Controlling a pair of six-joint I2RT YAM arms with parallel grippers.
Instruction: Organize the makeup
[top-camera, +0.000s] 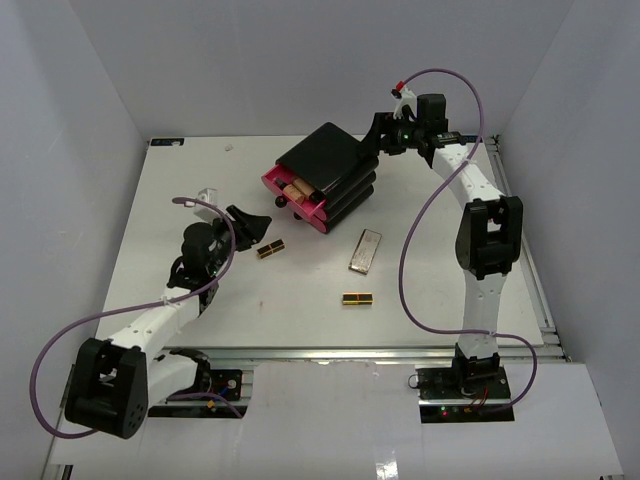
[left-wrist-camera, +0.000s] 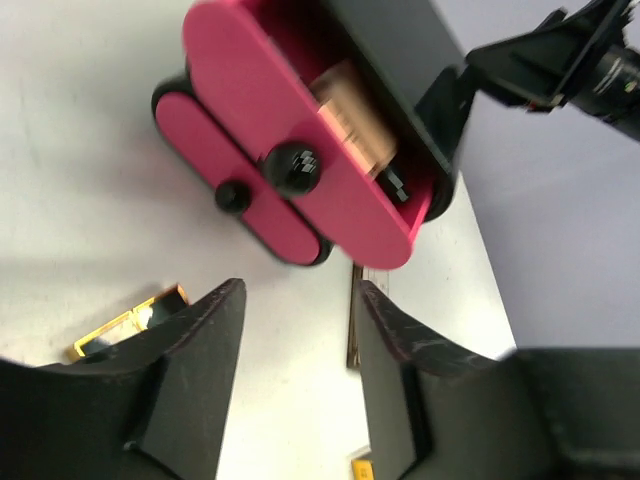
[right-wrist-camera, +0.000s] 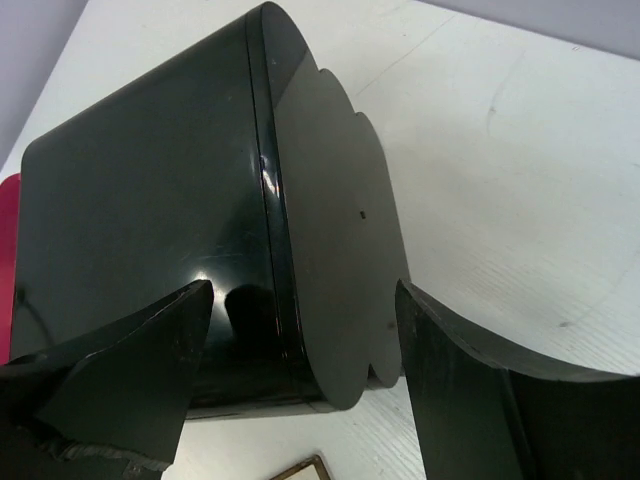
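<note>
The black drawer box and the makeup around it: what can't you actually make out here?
Open top drawer: tan pieces inside, too small in the top view, blurred in the left wrist view; no count possible.
Lower drawer: shut, contents hidden behind pink front.
Lipstick: left wrist view, mostly hidden behind one of the left fingers.
Palette: right wrist view, cut off by the bottom edge.

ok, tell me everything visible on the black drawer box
The drawer box looks glossy black plastic, with two visible stacked pink drawers carrying black knobs. It sits angled on the far table. The top drawer is pulled out, holding tan bottles. The right hand straddles its rear edge, open; contact unclear.
</note>
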